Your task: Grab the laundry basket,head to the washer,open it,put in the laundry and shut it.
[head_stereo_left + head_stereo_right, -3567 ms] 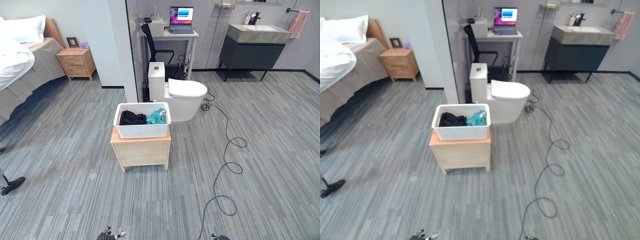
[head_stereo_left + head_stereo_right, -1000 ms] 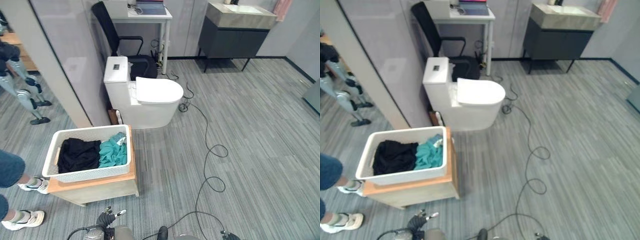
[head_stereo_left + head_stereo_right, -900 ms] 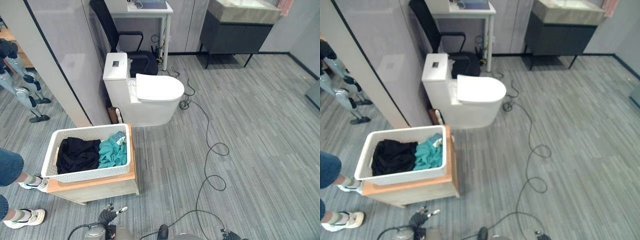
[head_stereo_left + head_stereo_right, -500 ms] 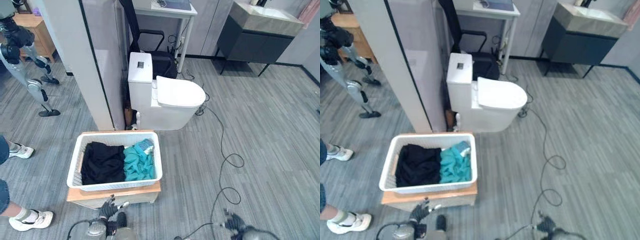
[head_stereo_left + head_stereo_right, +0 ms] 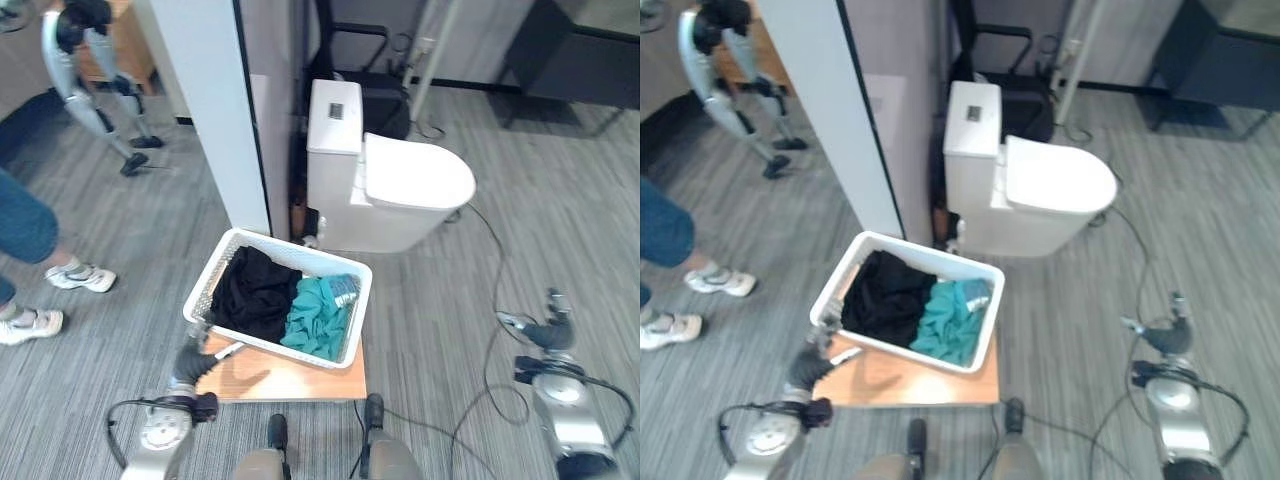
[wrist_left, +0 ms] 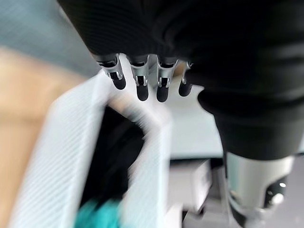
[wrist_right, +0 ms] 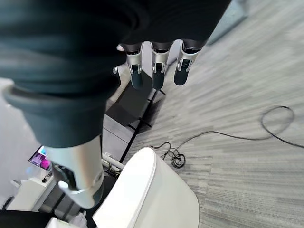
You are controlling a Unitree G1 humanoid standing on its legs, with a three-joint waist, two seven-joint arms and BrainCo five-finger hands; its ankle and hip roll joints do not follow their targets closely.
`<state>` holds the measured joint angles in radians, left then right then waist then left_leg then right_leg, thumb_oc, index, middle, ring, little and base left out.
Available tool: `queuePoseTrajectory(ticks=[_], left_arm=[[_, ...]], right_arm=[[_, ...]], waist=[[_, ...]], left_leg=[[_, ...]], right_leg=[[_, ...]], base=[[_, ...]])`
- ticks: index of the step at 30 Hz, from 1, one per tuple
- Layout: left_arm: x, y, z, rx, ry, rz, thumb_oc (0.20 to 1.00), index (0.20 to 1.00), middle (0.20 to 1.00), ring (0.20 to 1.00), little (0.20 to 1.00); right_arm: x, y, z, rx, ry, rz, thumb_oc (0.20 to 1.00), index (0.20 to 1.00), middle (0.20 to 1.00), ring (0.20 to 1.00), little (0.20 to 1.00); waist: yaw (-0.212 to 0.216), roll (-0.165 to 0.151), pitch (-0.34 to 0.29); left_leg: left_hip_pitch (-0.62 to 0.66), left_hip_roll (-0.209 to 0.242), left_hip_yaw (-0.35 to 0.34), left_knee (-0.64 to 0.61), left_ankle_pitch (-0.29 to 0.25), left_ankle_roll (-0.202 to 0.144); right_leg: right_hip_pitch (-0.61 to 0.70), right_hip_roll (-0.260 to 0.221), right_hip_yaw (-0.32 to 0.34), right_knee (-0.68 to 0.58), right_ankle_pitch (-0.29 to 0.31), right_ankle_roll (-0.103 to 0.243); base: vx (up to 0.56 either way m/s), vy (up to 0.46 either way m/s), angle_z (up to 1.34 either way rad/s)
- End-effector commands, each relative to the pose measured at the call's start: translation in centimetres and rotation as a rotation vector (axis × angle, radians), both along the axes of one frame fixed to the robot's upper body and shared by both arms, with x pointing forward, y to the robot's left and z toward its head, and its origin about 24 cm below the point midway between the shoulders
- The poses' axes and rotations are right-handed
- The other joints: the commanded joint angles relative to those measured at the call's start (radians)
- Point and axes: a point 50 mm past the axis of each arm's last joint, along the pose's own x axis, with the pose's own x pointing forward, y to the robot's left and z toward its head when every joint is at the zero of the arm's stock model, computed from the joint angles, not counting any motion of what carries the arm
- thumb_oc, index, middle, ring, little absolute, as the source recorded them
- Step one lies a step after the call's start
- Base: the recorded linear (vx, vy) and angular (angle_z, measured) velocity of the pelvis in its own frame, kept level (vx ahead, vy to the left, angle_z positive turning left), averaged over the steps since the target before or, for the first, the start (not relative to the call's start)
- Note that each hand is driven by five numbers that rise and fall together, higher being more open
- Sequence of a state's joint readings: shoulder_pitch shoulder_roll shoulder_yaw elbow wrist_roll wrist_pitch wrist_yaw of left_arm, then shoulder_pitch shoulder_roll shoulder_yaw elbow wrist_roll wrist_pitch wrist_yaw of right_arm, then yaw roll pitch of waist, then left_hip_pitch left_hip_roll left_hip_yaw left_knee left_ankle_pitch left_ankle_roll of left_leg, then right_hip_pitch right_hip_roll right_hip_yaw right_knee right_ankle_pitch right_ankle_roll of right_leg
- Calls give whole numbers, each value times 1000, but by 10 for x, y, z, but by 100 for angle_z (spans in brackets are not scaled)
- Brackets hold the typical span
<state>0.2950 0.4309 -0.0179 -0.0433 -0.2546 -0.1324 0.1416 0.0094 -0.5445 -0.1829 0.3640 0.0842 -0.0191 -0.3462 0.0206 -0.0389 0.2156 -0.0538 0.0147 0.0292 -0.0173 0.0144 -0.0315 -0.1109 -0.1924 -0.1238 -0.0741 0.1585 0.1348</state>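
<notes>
Grab step, I judge. White perforated plastic laundry basket (image 5: pixel 280 300) sits on low wooden counter (image 5: pixel 285 375). Left robot hand (image 5: pixel 192 362) at basket's 8 o'clock, fingers relaxed, empty. Right robot hand (image 5: pixel 548 330) at 3 o'clock, open, well apart. Next: I bring both onto rims.

A floor (image 5: pixel 150 220) of grey striped planks is seen throughout the room. A white toilet (image 5: pixel 400 195) with its lid closed is set well ahead of the fingers, against a pale partition wall (image 5: pixel 215 110). Behind it a black office chair (image 5: pixel 355 60) and a white desk leg (image 5: pixel 428 50) are seen. A dark cabinet (image 5: pixel 570 55) stands far ahead, beyond the right fingers. A low wooden tabletop (image 5: pixel 290 378) lies just ahead of the left fingers.
</notes>
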Motion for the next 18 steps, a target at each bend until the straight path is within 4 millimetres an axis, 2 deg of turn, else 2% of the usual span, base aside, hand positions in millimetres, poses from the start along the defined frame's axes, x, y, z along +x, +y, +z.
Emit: queuePoseTrajectory(ticks=[1, 4, 5, 6, 7, 14, 16, 18], left_arm=[[12, 1, 30, 98, -134, -53, 1000, 1000, 1000, 1000, 1000], [16, 6, 54, 161, -225, -48, 1000, 1000, 1000, 1000, 1000], [18, 8, 73, 250, -292, -56, 1000, 1000, 1000, 1000, 1000], [18, 8, 74, 253, -292, -55, 1000, 1000, 1000, 1000, 1000], [22, 9, 85, 321, -337, -56, 1000, 1000, 1000, 1000, 1000], [60, 13, 93, 571, -305, -22, 1000, 1000, 1000, 1000, 1000], [76, 17, 99, 586, -317, 53, 1000, 1000, 1000, 1000, 1000], [91, 23, 107, 673, -316, 115, 1000, 1000, 1000, 1000, 1000]], right_arm=[[23, -2, 32, -56, -106, 47, 1000, 1000, 1000, 1000, 1000], [27, 5, 32, -30, -117, 84, 1000, 1000, 1000, 1000, 1000], [31, 10, 31, -27, -108, 113, 1000, 1000, 1000, 1000, 1000], [32, 11, 31, -26, -109, 114, 1000, 1000, 1000, 1000, 1000], [36, 20, 27, 4, -111, 148, 1000, 1000, 1000, 1000, 1000], [53, 56, 22, 112, -115, 281, 1000, 1000, 1000, 1000, 1000], [62, 68, 28, 136, -142, 314, 1000, 1000, 1000, 1000, 1000], [70, 79, 33, 158, -162, 349, 1000, 1000, 1000, 1000, 1000]], waist=[[0, -14, -4], [7, -16, 4], [11, -17, 12], [10, -18, 13], [12, -19, 21], [-1, -25, 40], [-4, -25, 44], [-9, -28, 50]], left_leg=[[-87, 66, -46, 107, -91, -25], [-109, 78, -54, 107, -84, -33], [-119, 85, -59, 108, -83, -36], [-120, 86, -59, 108, -83, -37], [-126, 89, -62, 108, -81, -38], [-157, 96, -58, 91, -63, -46], [-174, 95, -56, 87, -55, -49], [-193, 95, -52, 88, -50, -53]], right_leg=[[9, -23, -67, 100, -125, 28], [5, -13, -79, 91, -131, 22], [1, -7, -81, 88, -135, 19], [0, -6, -81, 89, -135, 18], [-5, -2, -79, 89, -137, 16], [-46, -1, -69, 91, -134, 14], [-67, -3, -66, 93, -128, 15], [-89, -4, -60, 96, -124, 16]], base=[[-9, -95, 0], [-28, -69, -1], [-31, -61, 0], [-56, -54, -3], [-56, -28, -3], [-57, -4, -1], [-70, 20, 0], [-64, 33, -3]])
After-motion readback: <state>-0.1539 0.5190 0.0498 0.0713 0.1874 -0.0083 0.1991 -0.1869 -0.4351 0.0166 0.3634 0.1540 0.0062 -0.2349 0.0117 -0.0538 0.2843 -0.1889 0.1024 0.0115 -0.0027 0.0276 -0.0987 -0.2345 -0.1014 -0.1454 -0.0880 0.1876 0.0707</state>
